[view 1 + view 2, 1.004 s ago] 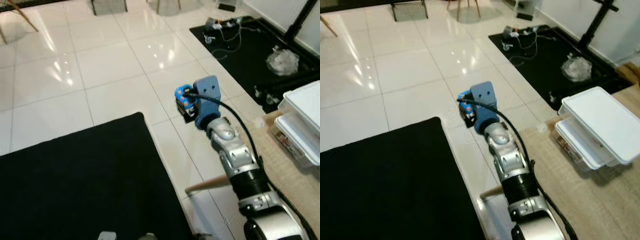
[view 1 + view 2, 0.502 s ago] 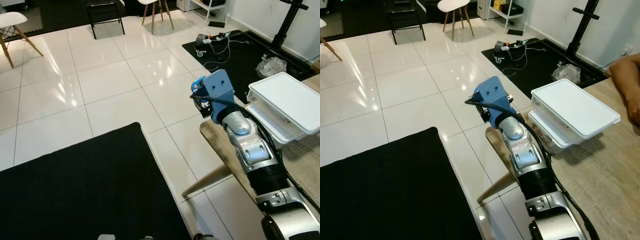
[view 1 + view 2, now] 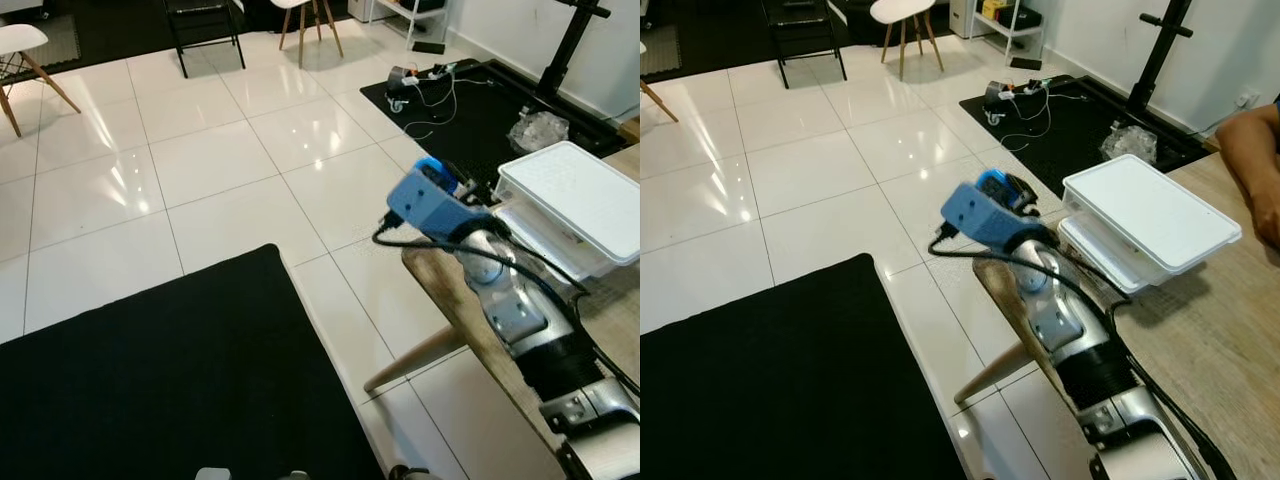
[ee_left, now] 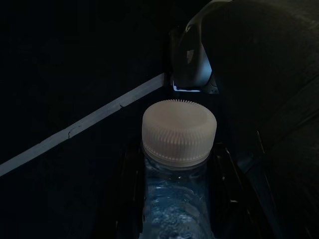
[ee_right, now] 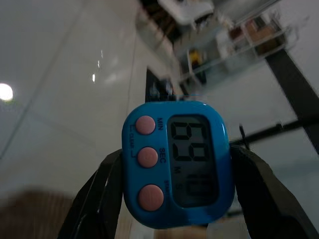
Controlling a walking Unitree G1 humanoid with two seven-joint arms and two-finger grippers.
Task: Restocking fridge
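My right gripper is shut on a small blue digital timer with three pink buttons, its black fingers pressing on both sides. In the eye views the timer is held out ahead of the blue wrist housing, by the far left corner of the wooden table and next to two stacked white lidded containers. In the dark left wrist view, a clear water bottle with a white ribbed cap sits between the fingers of my left gripper.
A person's arm rests at the table's far right. A black mat covers the floor to my left. Farther off lie a second black mat with cables, a crumpled bag, chairs and a black stand.
The camera lifted from the floor, bringing more of the far floor and chairs into view. My right arm swung right and rolled, carrying the timer from over the tiles to beside the containers.
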